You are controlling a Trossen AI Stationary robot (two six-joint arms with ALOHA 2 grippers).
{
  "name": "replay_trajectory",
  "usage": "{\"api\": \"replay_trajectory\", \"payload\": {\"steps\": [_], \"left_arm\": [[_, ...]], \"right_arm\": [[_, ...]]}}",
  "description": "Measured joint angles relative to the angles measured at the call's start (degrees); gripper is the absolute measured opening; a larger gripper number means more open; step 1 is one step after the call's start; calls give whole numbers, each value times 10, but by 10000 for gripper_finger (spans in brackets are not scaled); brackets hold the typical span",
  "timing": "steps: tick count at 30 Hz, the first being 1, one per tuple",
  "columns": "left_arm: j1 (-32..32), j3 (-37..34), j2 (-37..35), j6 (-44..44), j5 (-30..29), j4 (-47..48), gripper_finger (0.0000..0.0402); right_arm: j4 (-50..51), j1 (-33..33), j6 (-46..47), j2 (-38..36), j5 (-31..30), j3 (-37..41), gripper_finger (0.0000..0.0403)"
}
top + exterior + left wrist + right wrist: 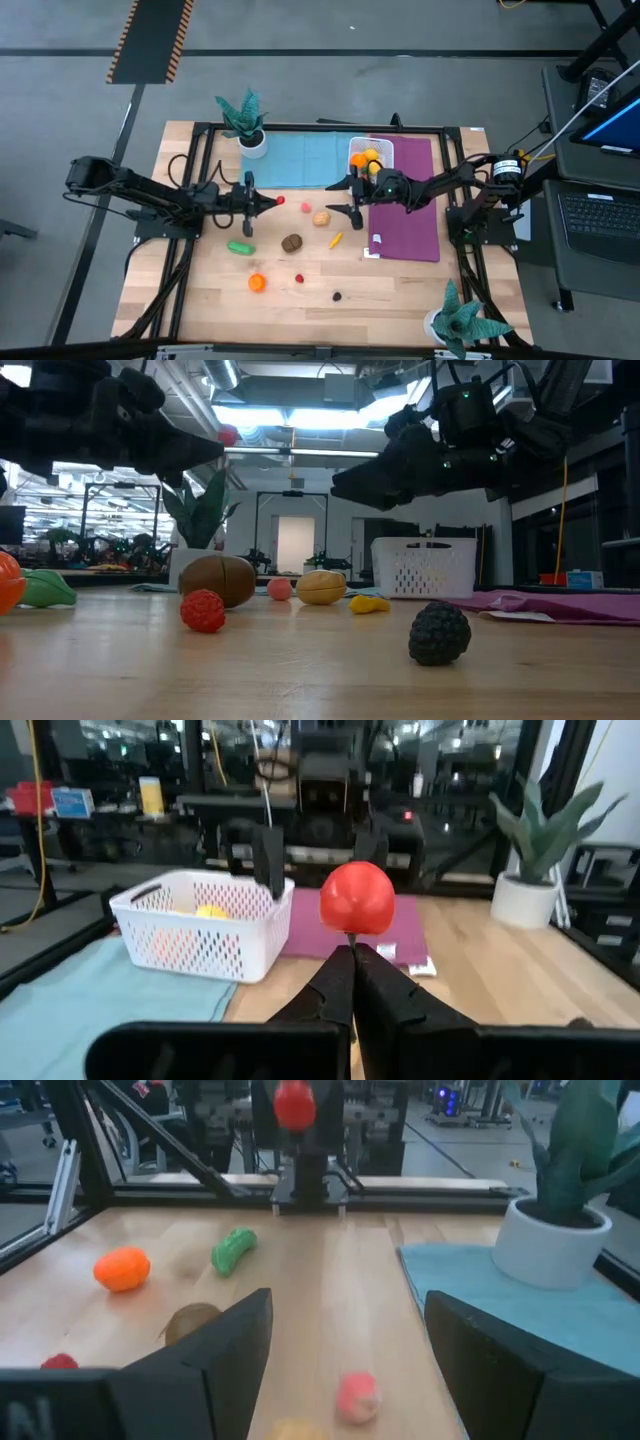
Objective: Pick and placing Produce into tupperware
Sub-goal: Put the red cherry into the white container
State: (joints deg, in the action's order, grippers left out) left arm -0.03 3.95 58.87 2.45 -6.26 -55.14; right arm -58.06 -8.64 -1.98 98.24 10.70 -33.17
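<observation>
My left gripper (268, 202) hangs above the table's middle, shut on a small red round piece of produce (357, 896), which also shows high up in the low view (228, 435). My right gripper (347, 196) is open and empty, level with it, just near of the white tupperware (381, 150). The tupperware stands at the far side and holds orange and yellow pieces (368, 156). Loose on the wood lie a pink piece (305, 207), tan (321, 217), brown (291, 242), yellow (336, 239), green (240, 247), orange (257, 283), red (299, 278) and dark (337, 296). My left gripper pinches the red piece by its underside (351, 932), only at the free ends of the two shut fingers (340, 970). The fingers reach level from the table's left. The piece is lifted clear of the table and stands out beyond the fingertips.
A teal mat (300, 160) and a purple mat (410, 205) lie at the far and right side, with the tupperware where they meet. Teal potted plants stand at the far left (246, 122) and near right (460, 320). A black frame borders the table.
</observation>
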Motion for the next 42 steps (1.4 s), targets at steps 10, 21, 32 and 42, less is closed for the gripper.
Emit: {"api": "replay_trajectory", "payload": {"steps": [10, 21, 32, 42], "left_arm": [[0, 67, 96, -18, 0, 10, 0], [27, 156, 225, -45, 51, -25, 0], [38, 228, 306, -47, 104, -23, 0], [38, 237, 310, -57, 104, -24, 0]], "right_arm": [[25, 4, 3, 0, 30, -47, 264], [72, 40, -15, 0, 30, -87, 264], [65, 48, -14, 0, 30, -89, 264], [73, 48, -13, 0, 30, -89, 264]]}}
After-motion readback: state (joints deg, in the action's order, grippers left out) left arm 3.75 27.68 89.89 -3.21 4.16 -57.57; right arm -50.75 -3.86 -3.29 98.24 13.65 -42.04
